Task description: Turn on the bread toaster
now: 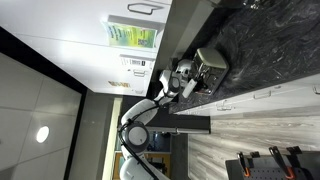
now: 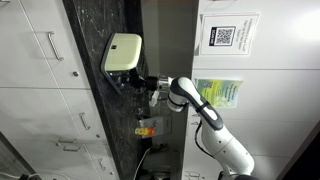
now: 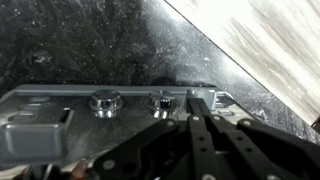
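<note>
1 bread toaster (image 1: 210, 66) (image 2: 122, 52) sits on the dark marbled countertop (image 1: 262, 48) (image 2: 95, 115) in both exterior views. 1 gripper (image 2: 143, 82) is at its side panel, jaws looking pressed together with nothing between them. The wrist view shows 2 silver knobs (image 3: 105, 101) (image 3: 160, 101). White cabinets (image 2: 40, 60), 1 white QR sheet (image 2: 225, 35) and 1 green-yellow sheet on their doors.

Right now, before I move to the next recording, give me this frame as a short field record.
target: bread toaster, cream, on the dark marbled counter
arm: gripper at the toaster's control face, beside two metal knobs
jaws: close together; shut
contact: cannot tell
task state: switch-on not confirmed
</note>
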